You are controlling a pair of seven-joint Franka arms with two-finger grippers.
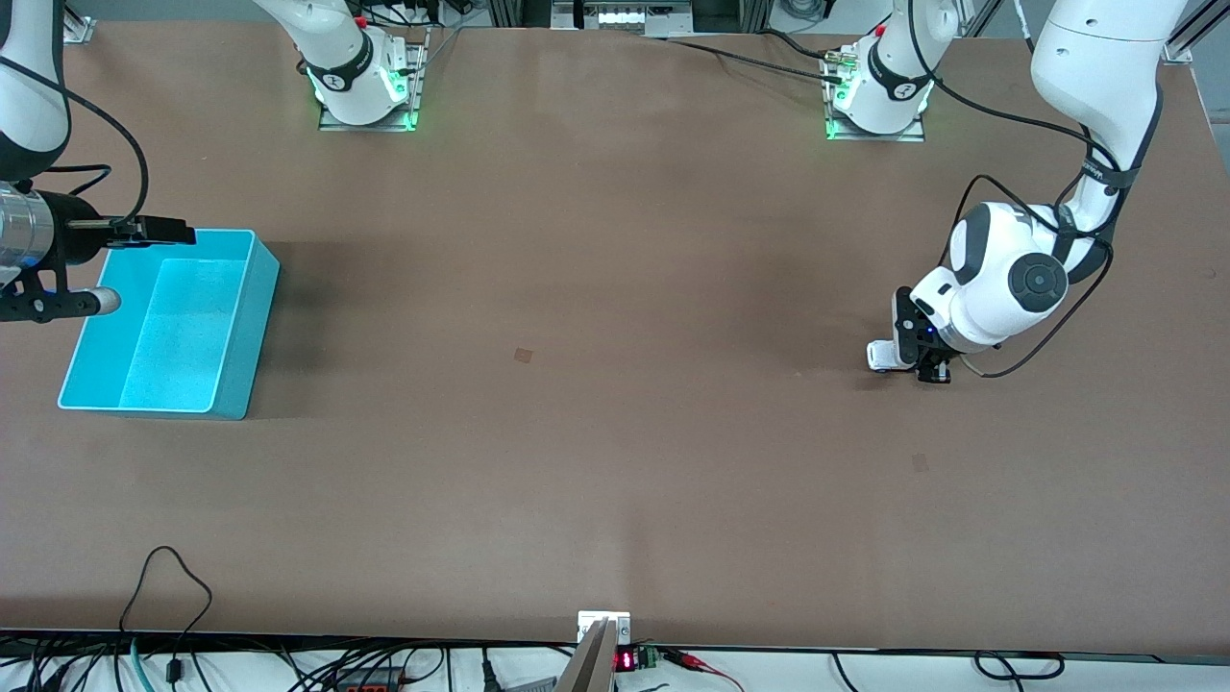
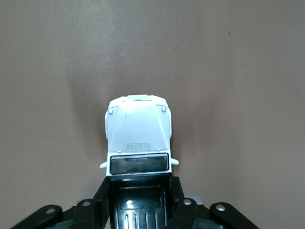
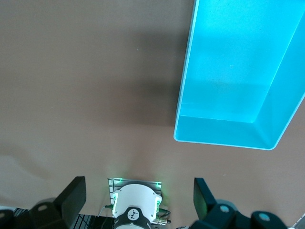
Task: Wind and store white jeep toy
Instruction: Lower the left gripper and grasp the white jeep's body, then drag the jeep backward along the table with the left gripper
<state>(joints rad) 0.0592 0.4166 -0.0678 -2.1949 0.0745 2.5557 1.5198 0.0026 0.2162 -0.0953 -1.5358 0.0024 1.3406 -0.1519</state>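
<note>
Left wrist view shows the white jeep toy (image 2: 138, 138) standing on the brown table (image 2: 238, 71), bonnet and windscreen clear, black ribbed roof caught between the left gripper (image 2: 139, 202) fingers (image 2: 178, 205), which press against both flanks of the cab. Sits toward the left arm's end of the table, well apart from the turquoise bin (image 1: 173, 327) at the right arm's end; wheels hidden from above, so contact with the table judged rather than seen.

Risks from here, all judgement:
- Grip lands on the rear half only, leaving the nose free. Could pivot or yaw between the pads if dragged backward for winding.
- Pressing too lightly during a pull-back would let the wheels skid instead of turning, so no spring tension. Pressing too hard may pop the smooth plastic body out of the pads.
- Lifting a wound toy leaves the wheels free to spin off their charge in the air; loosening the grip early on the table would send it rolling away, possibly off the edge.
- Long carry across the table to the bin: any slip drops the toy on open table.

Right gripper (image 3: 138, 195) waits spread wide and empty, hanging beside the bin's rim; a hand-over or shared approach near the bin risks a clash with it.
</note>
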